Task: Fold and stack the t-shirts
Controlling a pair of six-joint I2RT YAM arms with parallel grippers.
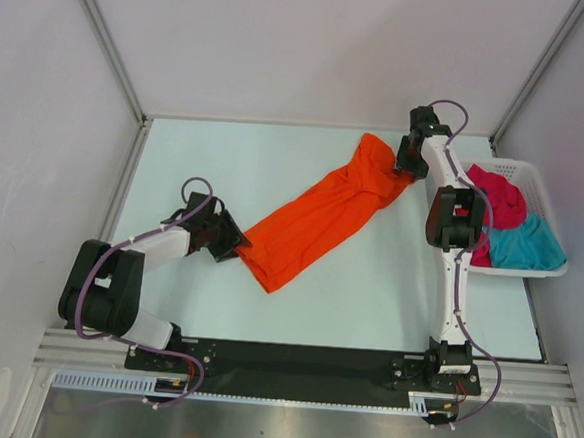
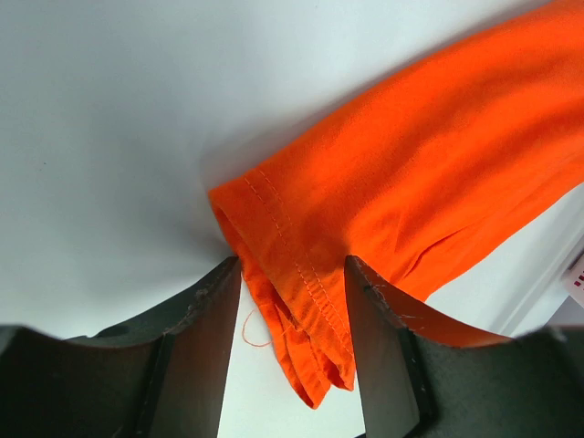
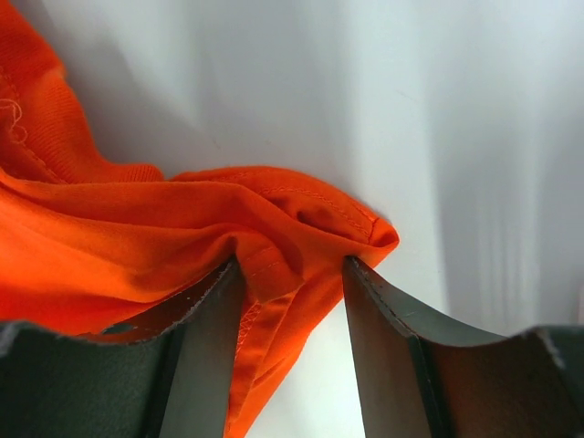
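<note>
On the pale table (image 1: 366,304), both grippers, left (image 2: 292,283) and right (image 3: 292,274), are part open at opposite ends of the bright orange cloth t-shirt (image 1: 322,216), apparently about to grip it; next comes laying it flat for folding.

Both arms (image 1: 456,281) are showing white link shells with black joint housings (purple cables are looping along each), and are sitting on a black base rail (image 1: 302,365). Each end effector (image 2: 292,356) is carrying two dark, scuffed fingers (image 3: 388,356).

right arm hides part of the crimson t-shirt (image 1: 502,199).
</note>
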